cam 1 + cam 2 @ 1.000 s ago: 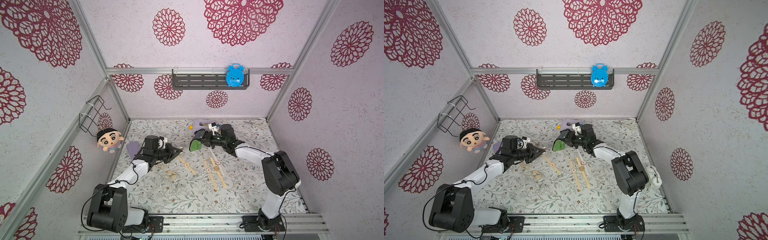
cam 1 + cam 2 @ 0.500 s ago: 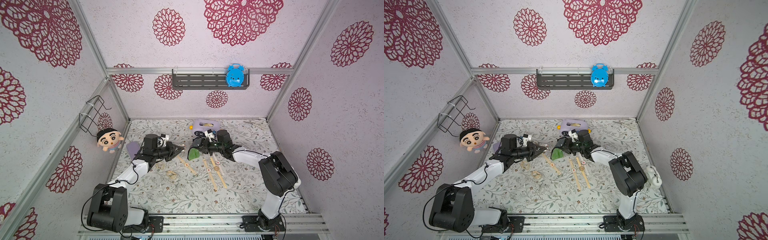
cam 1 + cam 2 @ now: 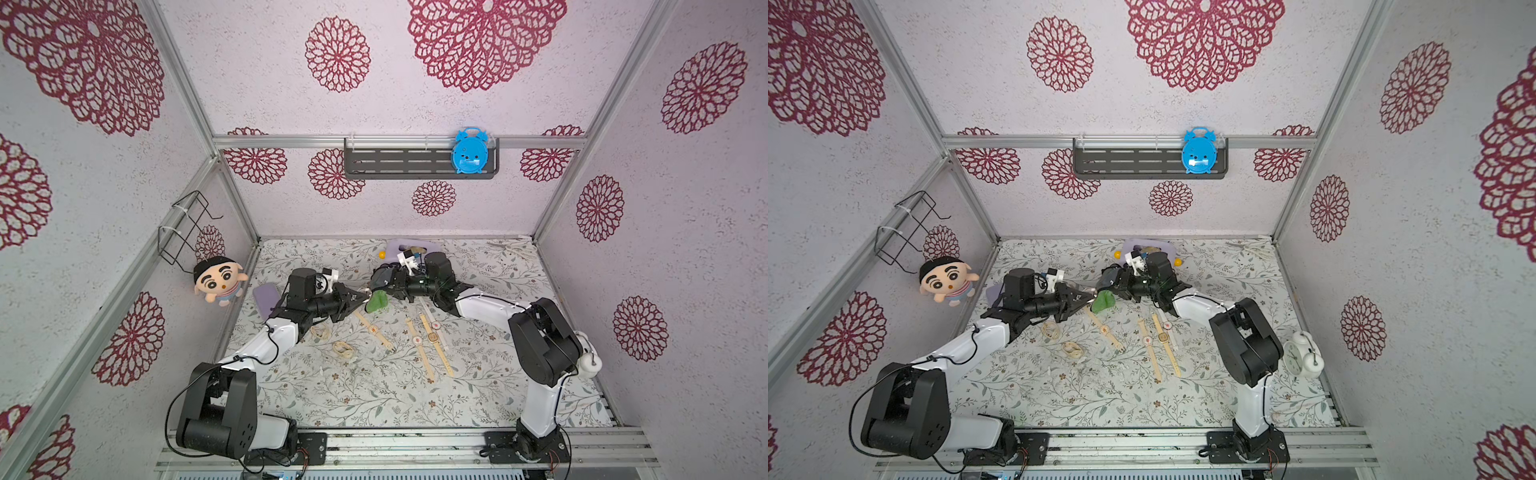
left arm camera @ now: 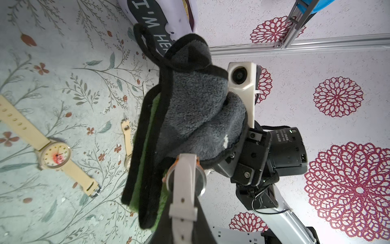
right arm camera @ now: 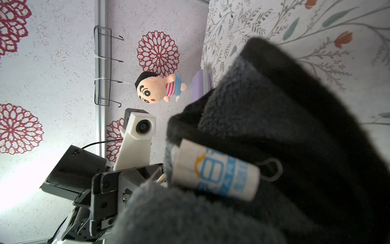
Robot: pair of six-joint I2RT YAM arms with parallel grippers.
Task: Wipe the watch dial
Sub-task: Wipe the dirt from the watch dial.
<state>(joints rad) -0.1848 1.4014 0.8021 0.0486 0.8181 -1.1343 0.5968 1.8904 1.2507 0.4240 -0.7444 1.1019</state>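
Note:
My left gripper (image 3: 356,297) (image 4: 183,226) is shut on the white strap of a watch (image 4: 185,179) and holds it above the table. The watch's round silver case shows, but its dial face is turned away from the left wrist view. A grey and green cloth (image 4: 190,109) (image 3: 376,301) lies against the far side of the watch. My right gripper (image 3: 388,283) is shut on that cloth. In the right wrist view the cloth (image 5: 274,147) and its white label cover the jaws. In both top views the two grippers meet over the middle of the table, as with the cloth (image 3: 1104,301).
Three beige watches (image 3: 374,330) (image 3: 417,338) (image 3: 434,336) lie flat on the floral table, two coiled ones (image 3: 343,350) nearer the left arm. A purple box (image 3: 266,297), a plush doll (image 3: 218,280), a purple container (image 3: 409,248) at the back and a white alarm clock (image 3: 1300,355) stand around.
The right arm has swung left with the cloth until it touches the watch. The left gripper has risen slightly with the watch in it.

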